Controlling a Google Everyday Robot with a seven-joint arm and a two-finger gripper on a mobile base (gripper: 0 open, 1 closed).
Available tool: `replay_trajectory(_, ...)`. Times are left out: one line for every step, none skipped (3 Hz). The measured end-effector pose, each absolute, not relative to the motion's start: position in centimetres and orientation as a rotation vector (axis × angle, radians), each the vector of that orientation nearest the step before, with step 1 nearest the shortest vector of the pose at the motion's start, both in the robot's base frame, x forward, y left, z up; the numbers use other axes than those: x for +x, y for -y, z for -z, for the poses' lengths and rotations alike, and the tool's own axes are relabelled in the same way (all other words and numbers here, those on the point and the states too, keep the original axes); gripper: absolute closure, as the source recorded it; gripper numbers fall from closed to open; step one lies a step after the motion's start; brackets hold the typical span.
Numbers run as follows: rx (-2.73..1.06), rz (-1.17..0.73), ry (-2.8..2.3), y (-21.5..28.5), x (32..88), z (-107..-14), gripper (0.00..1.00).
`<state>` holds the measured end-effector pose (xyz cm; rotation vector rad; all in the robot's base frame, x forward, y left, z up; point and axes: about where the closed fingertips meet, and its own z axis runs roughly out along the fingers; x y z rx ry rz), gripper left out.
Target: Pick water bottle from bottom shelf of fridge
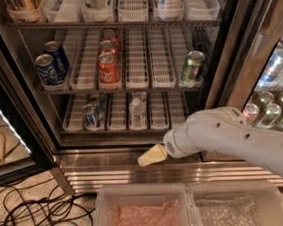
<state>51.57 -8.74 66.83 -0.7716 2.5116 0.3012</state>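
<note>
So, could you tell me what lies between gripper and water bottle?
Only the bottom shelf's front edge, camera view; the gripper hangs below the water bottle, by the fridge base.

Water bottle (137, 111): small, clear ribbed plastic, pale label band. Upright in a middle lane of bottom shelf (115, 116), near front edge. Bottom shelf: lowest dark wire rack w/ narrow white slotted lane trays. Fridge (108, 174): black frame, stacked wire racks, ribbed steel base. Gripper (151, 155): outside fridge, over base lip, below & just right of bottle, apart from it.
</note>
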Motion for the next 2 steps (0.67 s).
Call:
replay_trajectory(-0.653, -0.297, -2.481, 7.3, 55.2, -65.7, 0.00)
replay_trajectory(-0.565, -0.288, -2.480, 6.2, 57.7, -65.5, 0.00)
